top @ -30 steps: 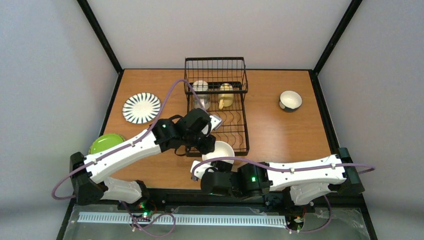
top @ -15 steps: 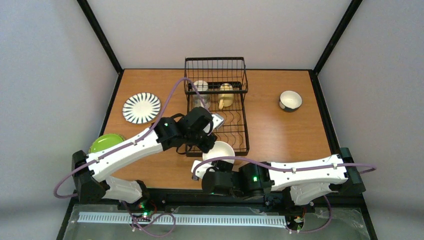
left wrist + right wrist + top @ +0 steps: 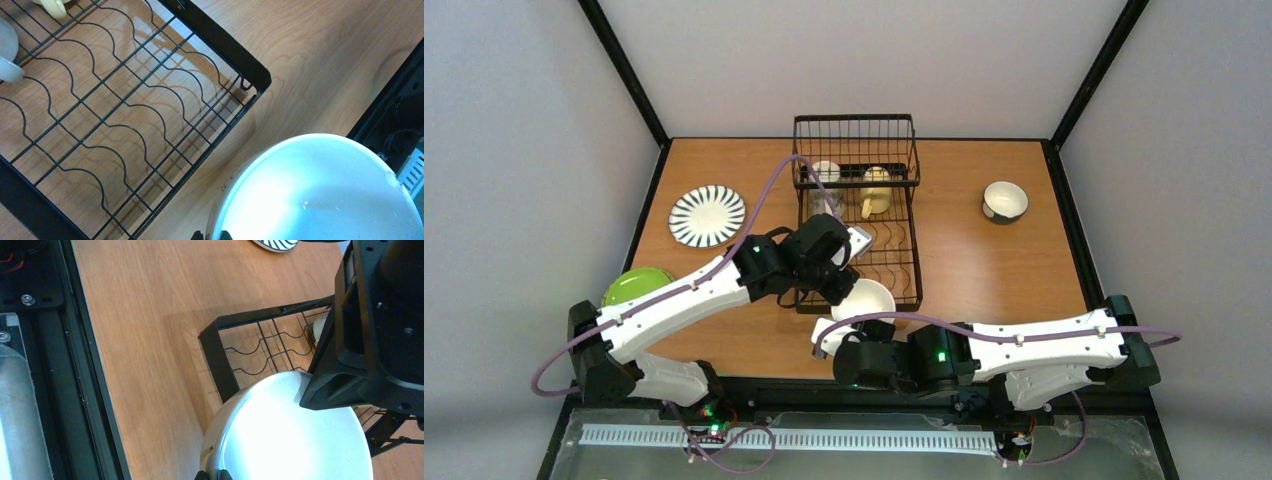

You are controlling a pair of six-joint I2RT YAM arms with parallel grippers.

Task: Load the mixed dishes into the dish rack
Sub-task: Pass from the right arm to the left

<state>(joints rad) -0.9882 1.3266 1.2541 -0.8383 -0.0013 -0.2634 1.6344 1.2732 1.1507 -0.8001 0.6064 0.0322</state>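
- No text, label, brand, number or sign can be read in any of the three views
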